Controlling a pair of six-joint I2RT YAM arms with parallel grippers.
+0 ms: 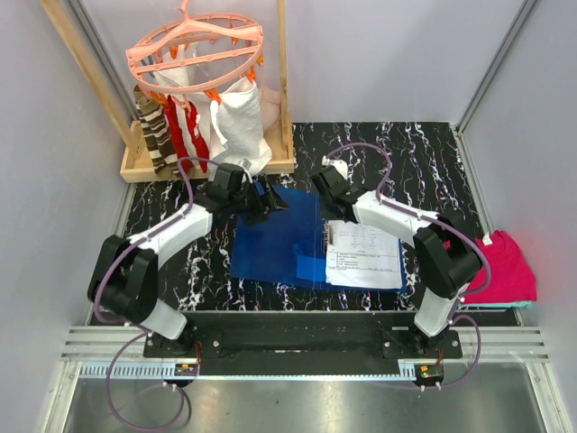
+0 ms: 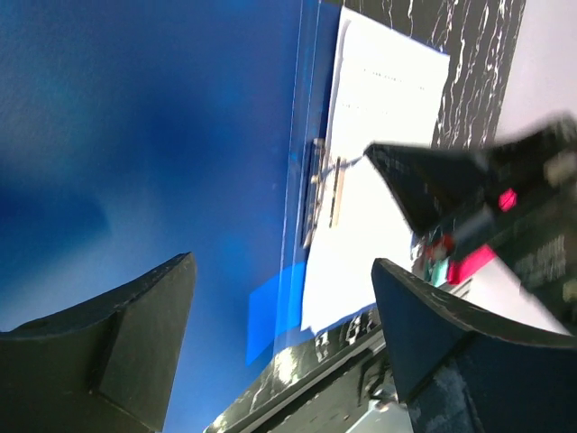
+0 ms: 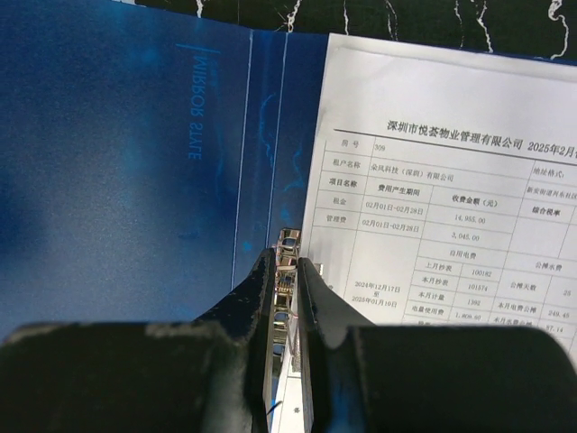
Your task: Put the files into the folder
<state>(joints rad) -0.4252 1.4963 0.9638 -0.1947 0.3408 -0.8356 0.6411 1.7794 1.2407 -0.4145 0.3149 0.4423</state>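
left jaws held spread over glossy blue folder point(image 2: 135, 135); metal clip point(image 3: 288, 242) pinched by right jaws, 9 o'clock of thin files point(image 3: 433, 180).

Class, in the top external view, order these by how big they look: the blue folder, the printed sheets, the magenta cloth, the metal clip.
Largest: blue folder.
Next: magenta cloth and printed sheets look about alike, and the right arm hides part of the cloth, so I won't rank them.
Smallest: metal clip.
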